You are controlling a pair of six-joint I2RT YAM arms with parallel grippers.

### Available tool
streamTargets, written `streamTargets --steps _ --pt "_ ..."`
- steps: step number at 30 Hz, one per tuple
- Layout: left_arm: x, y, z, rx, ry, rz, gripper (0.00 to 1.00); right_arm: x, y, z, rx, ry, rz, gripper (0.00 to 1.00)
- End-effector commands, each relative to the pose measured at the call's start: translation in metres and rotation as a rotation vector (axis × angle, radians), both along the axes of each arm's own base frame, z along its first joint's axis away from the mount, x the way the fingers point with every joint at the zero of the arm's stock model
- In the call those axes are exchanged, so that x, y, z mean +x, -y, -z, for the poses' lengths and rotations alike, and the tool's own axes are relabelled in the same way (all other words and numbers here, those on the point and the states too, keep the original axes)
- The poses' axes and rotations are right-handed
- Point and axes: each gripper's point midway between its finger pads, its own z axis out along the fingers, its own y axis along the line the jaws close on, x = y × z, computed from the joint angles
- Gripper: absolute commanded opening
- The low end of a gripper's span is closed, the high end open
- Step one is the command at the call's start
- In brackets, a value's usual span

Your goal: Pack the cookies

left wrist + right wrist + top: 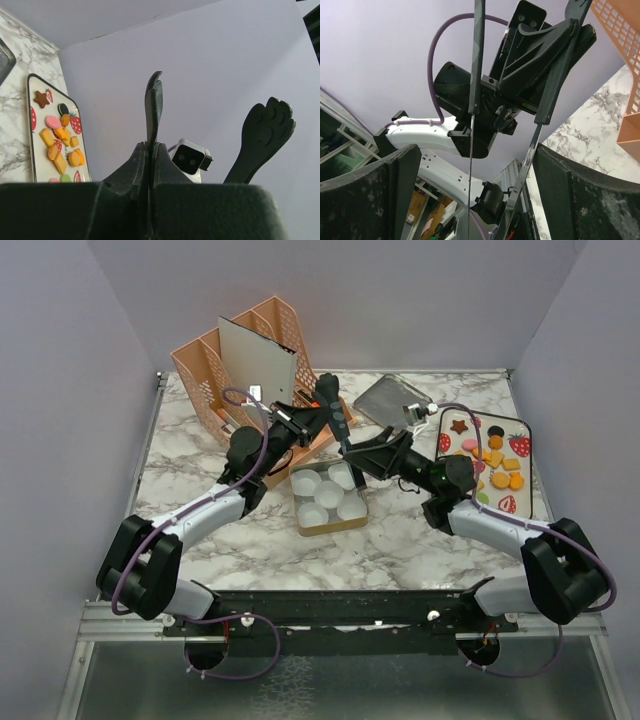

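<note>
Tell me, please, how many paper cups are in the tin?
5 cups, all in the tin: far left, far right, middle, near left, near right. The tongs cross the far right corner, so another may be hidden.

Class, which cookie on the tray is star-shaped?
The brown star cookie, near the far end of the tray; the rest are round or square.

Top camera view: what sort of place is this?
Probably a robot test cell: a marble-look table boxed in by plain lavender walls, two arms bolted at its edge, toy cookies on a tray.
</note>
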Motion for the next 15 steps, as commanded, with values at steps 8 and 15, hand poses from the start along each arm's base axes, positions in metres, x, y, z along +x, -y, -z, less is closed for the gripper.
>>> streamTargets --steps 8,15 --pt "-0.0181 0.0156 -0.0348 -0.089 0.103 0.086 0.00 -0.0071 -0.0028 -0.0144 0.027 0.076 -0.061 0.88" --pt "-0.0183 0.0160 -0.0348 -0.088 0.110 0.087 0.00 -0.0115 -0.0016 -0.0160 0.020 0.097 -0.065 0.75"
